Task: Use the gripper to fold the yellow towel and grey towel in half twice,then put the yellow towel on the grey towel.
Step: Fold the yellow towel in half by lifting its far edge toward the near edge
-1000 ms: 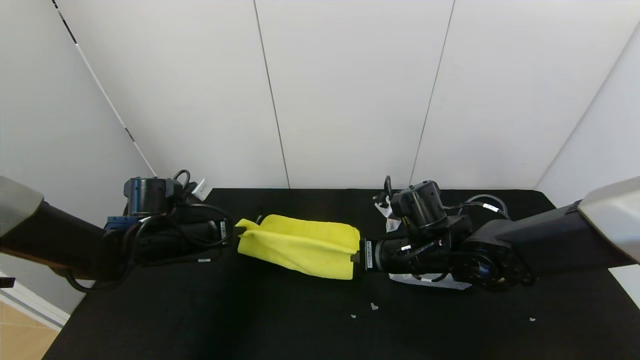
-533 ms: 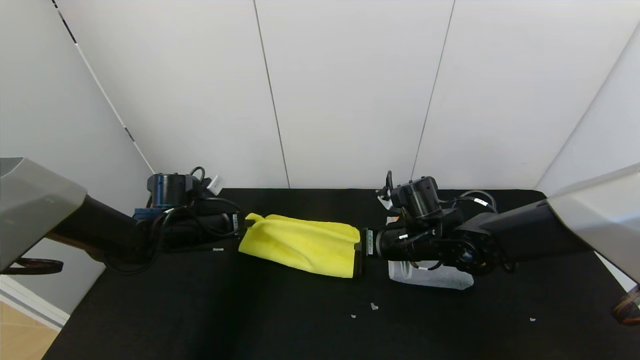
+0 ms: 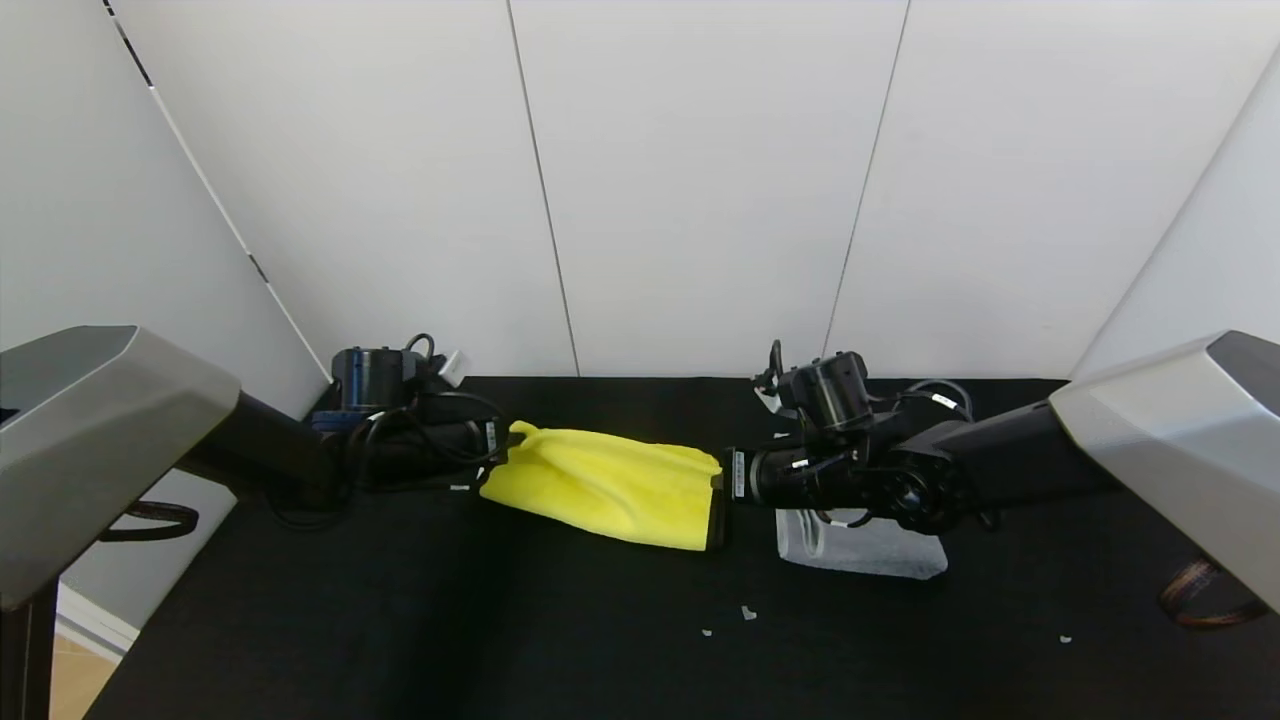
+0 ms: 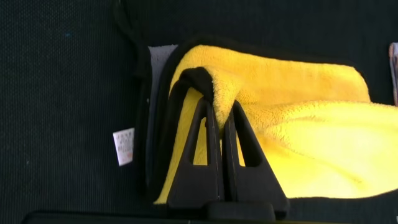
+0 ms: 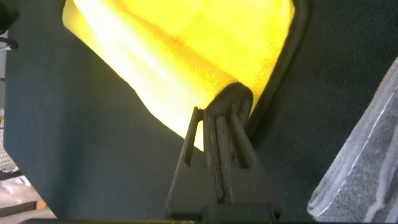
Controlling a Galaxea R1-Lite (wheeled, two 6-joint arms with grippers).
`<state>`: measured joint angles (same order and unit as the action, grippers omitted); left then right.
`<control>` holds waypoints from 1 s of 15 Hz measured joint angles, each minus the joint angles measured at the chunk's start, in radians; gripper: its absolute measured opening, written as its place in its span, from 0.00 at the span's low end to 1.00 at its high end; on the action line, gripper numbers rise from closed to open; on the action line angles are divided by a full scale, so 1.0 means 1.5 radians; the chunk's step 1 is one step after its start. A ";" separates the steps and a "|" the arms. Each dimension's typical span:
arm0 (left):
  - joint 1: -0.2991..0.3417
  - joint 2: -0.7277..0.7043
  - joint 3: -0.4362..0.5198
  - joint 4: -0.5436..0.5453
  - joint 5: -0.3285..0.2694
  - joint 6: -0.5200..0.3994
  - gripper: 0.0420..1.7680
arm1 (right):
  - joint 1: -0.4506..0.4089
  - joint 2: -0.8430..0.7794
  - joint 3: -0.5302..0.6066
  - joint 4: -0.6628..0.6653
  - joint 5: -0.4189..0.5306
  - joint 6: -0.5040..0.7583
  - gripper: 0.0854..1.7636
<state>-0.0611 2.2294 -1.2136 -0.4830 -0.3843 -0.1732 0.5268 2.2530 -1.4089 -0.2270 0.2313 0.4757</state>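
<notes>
The yellow towel (image 3: 610, 485) hangs stretched between my two grippers over the black table, its lower fold resting on the cloth surface. My left gripper (image 3: 503, 445) is shut on the towel's left corner; the left wrist view shows yellow pile (image 4: 292, 124) pinched between its black fingers (image 4: 199, 149). My right gripper (image 3: 722, 478) is shut on the dark-trimmed right edge (image 5: 233, 96). The grey towel (image 3: 865, 550) lies folded on the table under my right arm, and a strip of it shows in the right wrist view (image 5: 367, 168).
White wall panels (image 3: 700, 180) close the back of the table just beyond the towel. A white label (image 4: 124, 146) lies on the table by the yellow towel's dark hem. Small pale scraps (image 3: 745, 612) dot the black cloth toward the front.
Both grippers have carried the yellow towel toward the back wall and a little lower. The left gripper moved right, and the towel now sags less and lies flatter.
</notes>
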 joint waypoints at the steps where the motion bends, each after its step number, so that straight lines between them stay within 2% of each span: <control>1: -0.001 0.008 -0.008 0.000 0.000 0.000 0.05 | -0.002 0.004 -0.005 0.000 0.000 0.000 0.02; 8: -0.004 0.046 -0.063 0.024 -0.001 0.005 0.05 | -0.017 0.028 -0.033 0.001 0.000 0.000 0.02; 9: -0.004 0.048 -0.065 0.024 -0.001 0.005 0.05 | -0.019 0.031 -0.035 0.001 0.001 -0.004 0.05; 11: -0.004 0.052 -0.067 0.024 -0.001 0.011 0.05 | -0.020 0.035 -0.040 0.000 0.001 -0.009 0.25; 13: -0.004 0.053 -0.067 0.024 -0.001 0.011 0.26 | -0.019 0.041 -0.047 0.001 0.000 -0.009 0.42; 15: -0.004 0.052 -0.065 0.023 0.000 0.010 0.42 | -0.020 0.044 -0.051 0.001 -0.001 -0.009 0.54</control>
<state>-0.0672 2.3072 -1.3117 -0.4491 -0.3847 -0.1581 0.4968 2.3187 -1.4851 -0.2260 0.2304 0.4621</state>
